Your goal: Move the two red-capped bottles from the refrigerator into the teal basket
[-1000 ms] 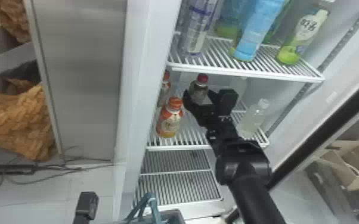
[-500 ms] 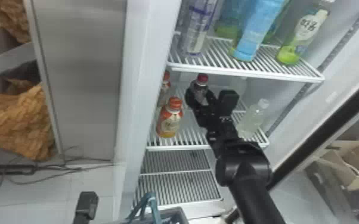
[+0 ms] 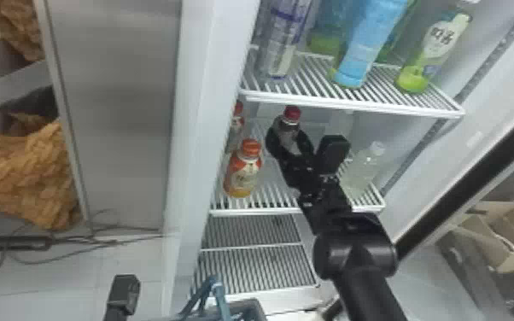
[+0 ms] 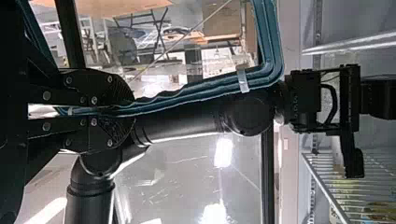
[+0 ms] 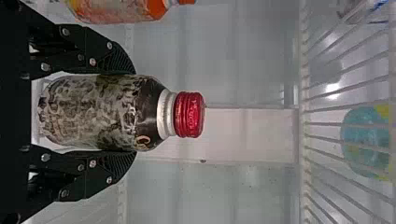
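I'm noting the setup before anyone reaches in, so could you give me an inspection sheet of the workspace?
Surface: white wire shelf inside the refrigerator; spills, nothing seen.
Job's things: dark red-capped bottle upright on that level; teal basket at the head view's bottom edge, contents cannot be told.
Clutter: orange bottle to the left, another partly hidden behind it; clear bottle to the right.
Grippers: right closed around the dark bottle's body; left closed on the basket's handle.
Cables: thin ones on the floor, left of the refrigerator.
Surroundings: open cardboard boxes at right.
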### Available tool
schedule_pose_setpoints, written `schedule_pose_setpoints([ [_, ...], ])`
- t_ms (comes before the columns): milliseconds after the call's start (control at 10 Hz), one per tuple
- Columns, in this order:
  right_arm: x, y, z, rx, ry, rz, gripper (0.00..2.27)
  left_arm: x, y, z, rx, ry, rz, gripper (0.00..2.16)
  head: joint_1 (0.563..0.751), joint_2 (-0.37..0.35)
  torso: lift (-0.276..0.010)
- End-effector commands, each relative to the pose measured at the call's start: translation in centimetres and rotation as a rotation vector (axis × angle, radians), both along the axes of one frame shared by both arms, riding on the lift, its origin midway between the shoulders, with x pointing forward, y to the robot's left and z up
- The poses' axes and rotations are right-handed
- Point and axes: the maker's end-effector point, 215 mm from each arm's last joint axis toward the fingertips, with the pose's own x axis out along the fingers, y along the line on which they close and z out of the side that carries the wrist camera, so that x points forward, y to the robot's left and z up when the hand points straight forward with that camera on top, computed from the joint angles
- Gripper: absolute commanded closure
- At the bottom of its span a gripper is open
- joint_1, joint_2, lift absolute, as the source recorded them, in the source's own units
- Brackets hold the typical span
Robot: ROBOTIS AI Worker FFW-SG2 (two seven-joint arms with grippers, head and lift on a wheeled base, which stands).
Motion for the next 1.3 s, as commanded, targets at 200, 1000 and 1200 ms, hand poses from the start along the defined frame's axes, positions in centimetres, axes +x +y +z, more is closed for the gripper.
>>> schedule_pose_setpoints([
  [200, -3.5, 0.2, -0.1, 0.039, -0.005, 0.011, 0.65, 0.0, 0.1, 0.0, -0.001, 0.0, 0.003, 1.08, 0.695, -0.35, -0.228],
  [1000, -11.8, -0.1, 2.6, 0.082, 0.006, 0.034, 0.65, 0.0, 0.1, 0.0, -0.003, 0.001, 0.003, 1.08, 0.695, -0.35, -0.228],
  [1200, -13.7, 1.0, 4.3, 0.084, 0.009, 0.061, 0.65, 0.0, 0.0, 0.1, -0.005, -0.001, 0.001, 1.08, 0.695, -0.35, -0.228],
])
